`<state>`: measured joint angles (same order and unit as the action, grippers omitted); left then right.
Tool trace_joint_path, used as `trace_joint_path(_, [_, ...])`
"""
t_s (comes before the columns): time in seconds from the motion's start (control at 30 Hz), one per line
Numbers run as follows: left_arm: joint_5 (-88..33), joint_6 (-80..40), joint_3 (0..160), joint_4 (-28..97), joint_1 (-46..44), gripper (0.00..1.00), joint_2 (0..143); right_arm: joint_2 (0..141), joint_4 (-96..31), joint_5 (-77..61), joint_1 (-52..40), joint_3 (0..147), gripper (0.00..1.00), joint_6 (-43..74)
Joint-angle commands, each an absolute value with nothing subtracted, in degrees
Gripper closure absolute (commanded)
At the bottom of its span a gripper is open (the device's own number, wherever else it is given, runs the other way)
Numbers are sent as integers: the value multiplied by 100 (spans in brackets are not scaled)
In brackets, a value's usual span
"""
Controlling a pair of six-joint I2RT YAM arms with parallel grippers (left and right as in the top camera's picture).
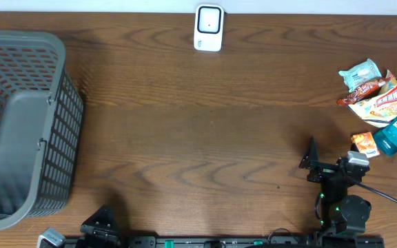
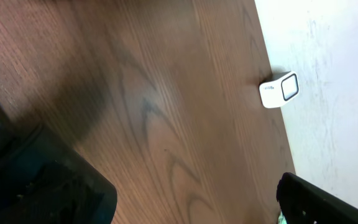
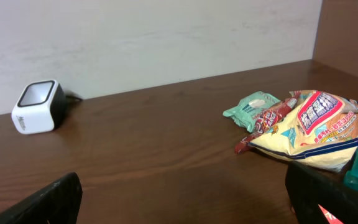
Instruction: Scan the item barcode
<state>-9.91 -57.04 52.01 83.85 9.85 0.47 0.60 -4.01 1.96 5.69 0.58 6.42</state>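
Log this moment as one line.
phase: pre-grasp | left tool: open, empty | right tool: open, empty | scanner: back edge | snack bag: right side

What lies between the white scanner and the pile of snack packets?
Nothing: only bare wooden table between scanner and packets, clear in the overhead view.

On my overhead feed a grey plastic basket (image 1: pixel 64 138) stands upright along the left edge of the worktop (image 1: pixel 198 145), taking up most of that edge from the far left corner toward the near one. Part of it runs off the left side of my view. Its walls are an open lattice of narrow slots, its rim is rounded at the corners, and I can see its smooth solid floor through the open top. The worktop is dark brown wood with a bold looping grain. Along its far edge a pale, faintly scuffed wall (image 3: pixel 166 37) rises straight up.
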Motion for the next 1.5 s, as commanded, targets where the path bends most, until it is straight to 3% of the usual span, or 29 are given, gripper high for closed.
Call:
trace_joint_path(0.0, [-915,-5728,5269,8396,956,2,16,34,-405,222,558,32,1,550])
trace_joint_path(0.87, [-572,-5625,5122,7979,919,2,16,34,-405,224,558,32,1,550])
trace_joint_path(0.97, [-565,-5382,4812,7358,851,2,16,34,-405,224,558,32,1,550])
trace_joint_path(1.3, [-1656,-2322,3006,3334,725,2,16,34,-405,222,558,32,1,550])
trace_joint_path(1.47, [-1756,-1957,2244,2222,676,2,14,34,-405,224,558,32,1,550])
